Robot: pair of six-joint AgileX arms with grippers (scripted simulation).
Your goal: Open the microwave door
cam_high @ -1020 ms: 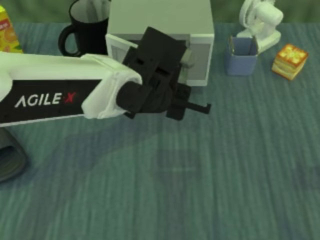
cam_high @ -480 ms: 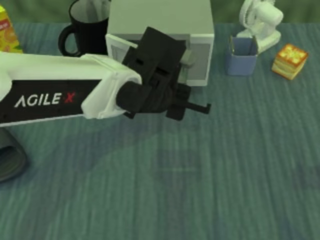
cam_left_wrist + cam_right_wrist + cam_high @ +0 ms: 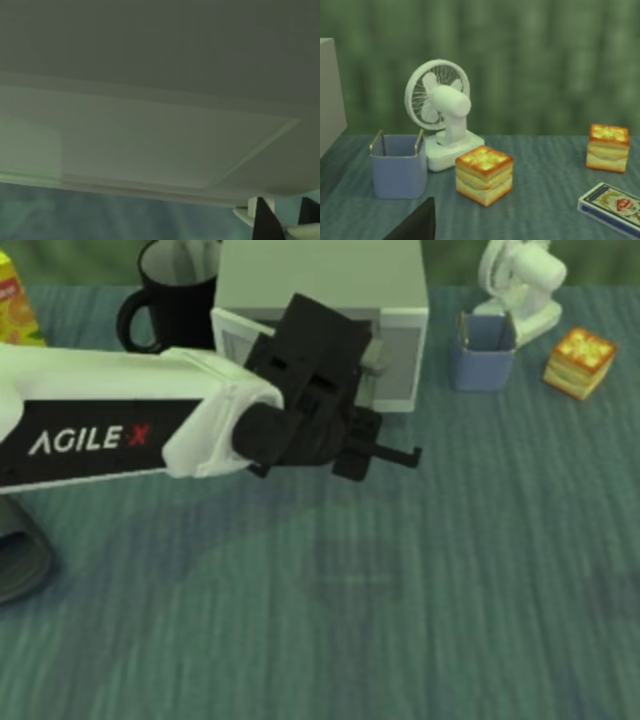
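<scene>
Door (image 3: 240, 340) of the microwave (image 3: 320, 280) looks barely open, with most of the swing left. Left gripper (image 3: 365, 365) is at its front; I cannot tell its fingers' state.

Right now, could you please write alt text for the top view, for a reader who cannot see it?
The left arm reaches in from the table's left, its black left gripper at the front of the pale microwave, overlapping the microwave door. A black mug stands at the microwave's left, a blue-grey cup at its right.

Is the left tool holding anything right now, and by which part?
Cannot tell: the left tool sits at the microwave door, but its own body hides any contact.
</scene>
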